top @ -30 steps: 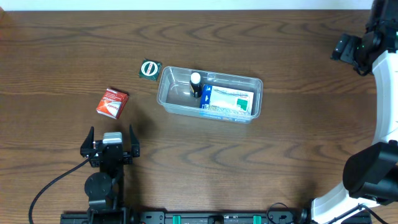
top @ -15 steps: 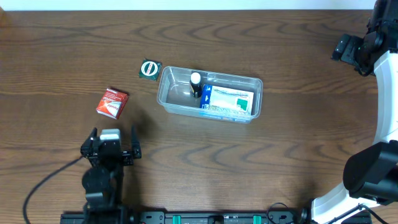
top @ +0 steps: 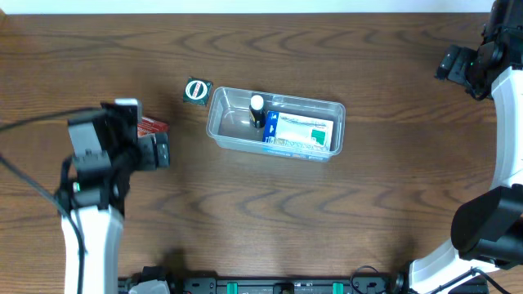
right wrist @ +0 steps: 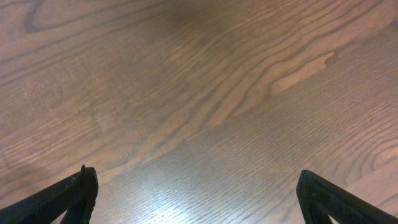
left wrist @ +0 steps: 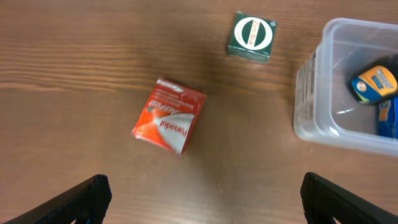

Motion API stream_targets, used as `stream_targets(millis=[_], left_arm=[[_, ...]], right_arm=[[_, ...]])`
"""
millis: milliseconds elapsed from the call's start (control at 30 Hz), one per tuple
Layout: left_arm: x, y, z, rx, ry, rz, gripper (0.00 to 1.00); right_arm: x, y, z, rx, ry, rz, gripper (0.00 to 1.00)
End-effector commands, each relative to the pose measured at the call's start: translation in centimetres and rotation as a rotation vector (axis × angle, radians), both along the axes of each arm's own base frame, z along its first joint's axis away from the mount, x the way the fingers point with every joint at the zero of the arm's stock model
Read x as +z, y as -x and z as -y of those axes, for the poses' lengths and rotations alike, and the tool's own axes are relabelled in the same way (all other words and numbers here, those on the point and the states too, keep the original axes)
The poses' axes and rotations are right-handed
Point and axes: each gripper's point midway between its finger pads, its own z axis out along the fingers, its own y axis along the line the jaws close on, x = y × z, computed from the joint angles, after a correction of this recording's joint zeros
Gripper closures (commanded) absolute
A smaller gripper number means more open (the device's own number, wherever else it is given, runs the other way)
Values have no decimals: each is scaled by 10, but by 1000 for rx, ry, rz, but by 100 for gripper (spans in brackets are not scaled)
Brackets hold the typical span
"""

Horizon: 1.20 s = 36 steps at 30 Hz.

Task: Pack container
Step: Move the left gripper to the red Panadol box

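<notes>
The container (top: 232,124) is a clear plastic tub at mid-table; it holds a blue box (top: 298,131) and a small dark bottle with a white cap (top: 257,110). A red box (top: 154,126) lies left of it, partly hidden by my left arm. A green square packet (top: 196,91) lies by the tub's far left corner. My left gripper (top: 140,140) hovers above the red box, open and empty. The left wrist view shows the red box (left wrist: 169,123), the green packet (left wrist: 251,37), the tub (left wrist: 311,93) and the open jaws (left wrist: 202,202). My right gripper (top: 458,65) is open and empty at the far right.
The right wrist view shows only bare wood between the open jaws (right wrist: 196,193). The right arm's base (top: 490,229) stands at the right front edge. A black cable (top: 24,122) trails from the left arm.
My left arm has lifted from the front edge and swung toward the far left, now over the red box. The right arm and the objects have not moved.
</notes>
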Motion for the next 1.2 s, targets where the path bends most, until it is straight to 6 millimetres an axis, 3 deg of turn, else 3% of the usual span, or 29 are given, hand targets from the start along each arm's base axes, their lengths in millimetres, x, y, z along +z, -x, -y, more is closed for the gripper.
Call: stream_targets(millis=[0,133,300,433,567,1167], left_arm=[[-7,-21,-1,-34,68,-32,2],[-27,-36,-19,-3,69,-59,2],[-34,-51,-32,-63,-5,-35,2],[-48,-60,-35,-129,-53,-49,2],[-75,-63,-35,-155,-47,-114,2],[-155,-82,-42,-159,-10,-220,2]], right_arm=[[-2,1,3,4,6,-10,1],[-2,1,3,4,6,-10,1],[-2,1,3,4,6,-10,1],[-2,1,3,4,6,-10,1],[-2,1,3,4,6,-10,1],[-2,1,3,4,6,-10,1]])
